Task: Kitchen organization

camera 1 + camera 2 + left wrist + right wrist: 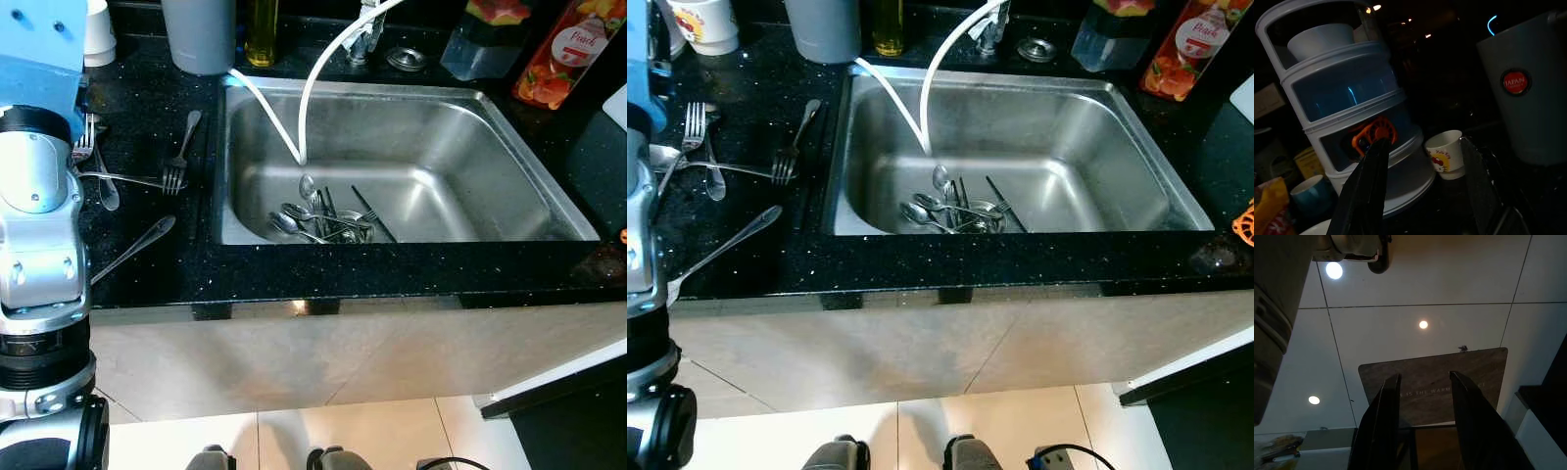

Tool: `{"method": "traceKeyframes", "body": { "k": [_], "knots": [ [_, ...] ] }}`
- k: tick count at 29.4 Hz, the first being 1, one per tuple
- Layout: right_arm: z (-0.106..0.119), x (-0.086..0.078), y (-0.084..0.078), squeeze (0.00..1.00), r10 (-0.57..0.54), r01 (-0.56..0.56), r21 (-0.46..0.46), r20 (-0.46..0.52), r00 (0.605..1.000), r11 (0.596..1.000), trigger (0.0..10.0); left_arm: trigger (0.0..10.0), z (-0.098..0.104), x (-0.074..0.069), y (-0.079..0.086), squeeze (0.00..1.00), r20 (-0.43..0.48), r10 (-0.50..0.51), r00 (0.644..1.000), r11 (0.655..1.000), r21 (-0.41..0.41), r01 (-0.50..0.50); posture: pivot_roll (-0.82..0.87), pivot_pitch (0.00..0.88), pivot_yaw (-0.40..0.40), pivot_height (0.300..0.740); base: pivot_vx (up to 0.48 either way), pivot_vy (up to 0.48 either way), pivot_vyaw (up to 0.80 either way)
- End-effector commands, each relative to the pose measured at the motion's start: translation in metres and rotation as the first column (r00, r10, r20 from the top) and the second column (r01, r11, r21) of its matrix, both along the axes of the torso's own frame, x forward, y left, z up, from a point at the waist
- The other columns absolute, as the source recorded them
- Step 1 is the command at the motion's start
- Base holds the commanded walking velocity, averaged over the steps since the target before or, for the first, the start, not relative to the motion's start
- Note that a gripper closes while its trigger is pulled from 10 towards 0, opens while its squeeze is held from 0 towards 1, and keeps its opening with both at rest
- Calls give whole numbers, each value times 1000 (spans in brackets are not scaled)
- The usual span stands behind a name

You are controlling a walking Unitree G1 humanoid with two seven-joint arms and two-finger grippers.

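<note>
Spoons and forks (pixel 328 220) are lying piled in the sink (pixel 470 147). More forks (pixel 176 157) are resting on the black tabletop (pixel 147 274) at 9 o'clock of the sink. The left tool (pixel 1425 196) is standing open, gripping nothing. The right tool (pixel 1425 431) is hanging open, empty, facing the floor tiles (pixel 1425 284).

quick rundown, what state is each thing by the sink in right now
sink: no standing water, cutlery piled by the drain
cutlery pile: spoons and forks heaped together
white hose: arching from the tap into the basin
forks: lying loose on the counter
left gripper: open, holding nothing
right gripper: open, holding nothing
</note>
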State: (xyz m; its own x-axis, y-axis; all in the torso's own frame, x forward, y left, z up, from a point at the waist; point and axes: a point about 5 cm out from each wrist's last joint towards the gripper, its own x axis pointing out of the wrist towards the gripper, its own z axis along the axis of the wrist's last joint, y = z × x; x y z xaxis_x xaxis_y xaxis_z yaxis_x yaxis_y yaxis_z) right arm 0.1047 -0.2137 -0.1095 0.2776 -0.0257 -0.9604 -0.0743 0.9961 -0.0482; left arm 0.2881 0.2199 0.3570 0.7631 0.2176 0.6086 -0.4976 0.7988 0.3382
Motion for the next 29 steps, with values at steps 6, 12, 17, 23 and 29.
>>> {"method": "traceKeyframes", "body": {
  "k": [6, 12, 17, 23, 29],
  "knots": [
    [-2, -12, -7, 0, -13, 13, -21, -31, 999, 1000, 10000, 10000, 47, -25, -9, 0, 238, -81, 968, 995, 74, 65, 111, 150, -70, 740, 0, 0, 0],
    [-2, -13, -6, 0, -13, 12, -17, -32, 999, 1000, 10000, 10000, 66, -37, -4, 0, 303, -16, 953, 994, 104, -17, 119, 148, -65, 740, 0, 0, 0],
    [-2, -13, -5, 0, -9, 8, -14, -34, 999, 1000, 10000, 10000, 64, -40, 3, 0, 276, 37, 961, 994, 90, -64, 125, 146, -65, 740, 0, 0, 0],
    [-2, -12, -5, 0, 5, -6, -16, -34, 999, 1000, 10000, 10000, 53, -51, 33, 0, 209, 169, 963, 982, 46, -182, 143, 145, -74, 740, 0, 0, 0],
    [-1, -9, -6, 0, 15, -16, -20, -31, 999, 1000, 10000, 10000, 40, -56, 40, 0, 154, 202, 967, 976, 44, -211, 155, 143, -80, 740, 0, 0, 0]
  ]
}}
